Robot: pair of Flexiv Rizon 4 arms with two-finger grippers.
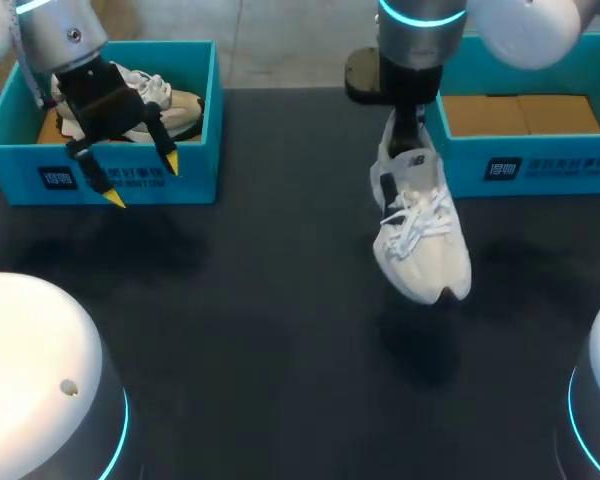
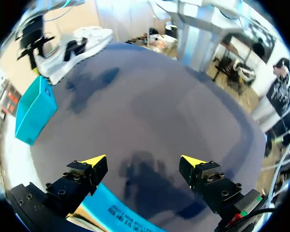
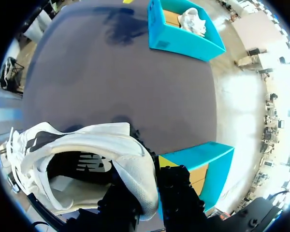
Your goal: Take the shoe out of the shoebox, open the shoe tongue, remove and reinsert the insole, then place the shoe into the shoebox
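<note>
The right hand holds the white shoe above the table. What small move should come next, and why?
Probably lower the shoe onto the bare table. The right hand grips its heel, it hangs outside the right shoebox, and the open left hand is free to help.

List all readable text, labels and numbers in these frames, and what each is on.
left shoebox, front wall: black logo square plus a row of characters, too blurred to read.
right shoebox, front wall: the same kind of print, too blurred to read.
white shoe, tongue and insole: logo marks only, no legible words.
Numbers, signs: none.
</note>
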